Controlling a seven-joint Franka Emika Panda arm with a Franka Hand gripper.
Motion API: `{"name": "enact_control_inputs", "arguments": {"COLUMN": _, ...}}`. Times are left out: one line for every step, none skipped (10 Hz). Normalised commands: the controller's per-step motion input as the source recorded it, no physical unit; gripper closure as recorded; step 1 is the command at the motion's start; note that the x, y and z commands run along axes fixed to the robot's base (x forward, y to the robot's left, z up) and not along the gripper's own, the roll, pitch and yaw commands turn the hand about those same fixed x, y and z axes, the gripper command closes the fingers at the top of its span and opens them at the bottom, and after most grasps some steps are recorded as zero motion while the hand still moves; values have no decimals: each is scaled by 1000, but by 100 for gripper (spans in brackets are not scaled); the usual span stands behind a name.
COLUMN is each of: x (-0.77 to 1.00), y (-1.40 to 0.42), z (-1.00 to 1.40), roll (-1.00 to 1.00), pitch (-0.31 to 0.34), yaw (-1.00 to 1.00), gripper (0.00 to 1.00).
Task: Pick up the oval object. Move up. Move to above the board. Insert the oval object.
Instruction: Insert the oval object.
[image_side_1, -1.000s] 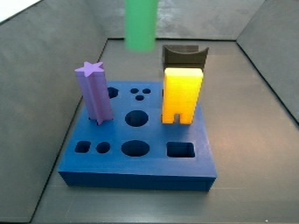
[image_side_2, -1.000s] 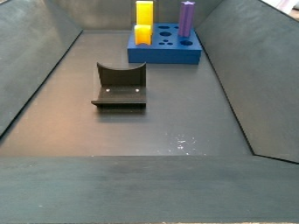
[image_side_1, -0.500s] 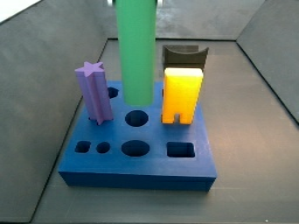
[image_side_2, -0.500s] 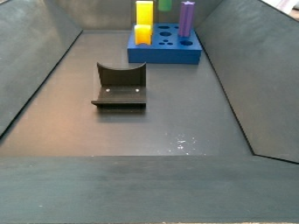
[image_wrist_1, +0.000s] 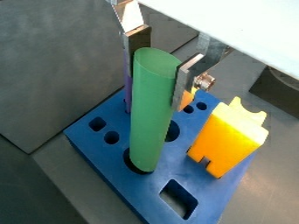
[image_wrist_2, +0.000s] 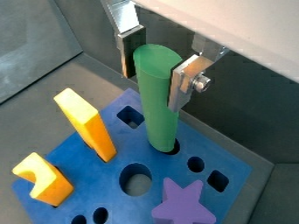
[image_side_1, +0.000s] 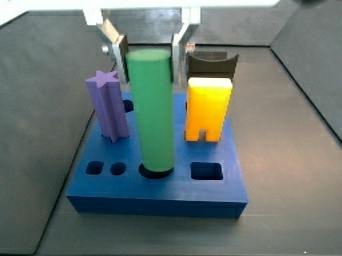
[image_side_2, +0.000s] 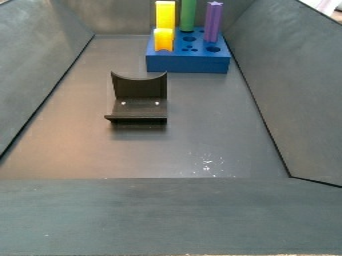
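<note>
You're squeezing the gripper betw. purple peg and yellow block, fingers flanking the green peg just over its hole in the board; fixture is sitting well apart.

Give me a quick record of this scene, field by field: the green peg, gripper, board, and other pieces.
oval object: green peg, upright, lower end just over a round hole of the board
gripper: above the board, fingers either side of the peg's top; contact unclear
board: blue block with holes
purple star peg: standing in board
yellow arch block: on board
fixture: on floor, apart from board
</note>
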Motion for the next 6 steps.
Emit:
{"name": "enact_control_inputs", "arguments": {"x": -60, "y": -3, "z": -300, "roll": 36, "pitch": -50, "yaw": 0, "gripper": 100}}
{"name": "enact_control_inputs", "arguments": {"x": -31, "y": -14, "z": -351, "roll": 41, "pitch": -44, "yaw": 0, "gripper": 100}}
{"name": "enact_control_inputs", "arguments": {"x": -74, "y": -69, "z": -371, "roll": 31, "pitch": -74, "yaw": 0, "gripper": 100}}
{"name": "enact_control_inputs", "arguments": {"x": -23, "y": -120, "z": -389, "roll": 23, "pitch": -73, "yaw": 0, "gripper": 100}}
{"name": "enact_control_inputs", "arguments": {"x": 0, "y": -160, "z": -360, "roll": 0, "pitch": -61, "yaw": 0, "gripper": 100}}
{"name": "enact_control_inputs", "arguments": {"x": 0, "y": -217, "z": -271, "roll": 0, "pitch": -74, "yaw": 0, "gripper": 100}}
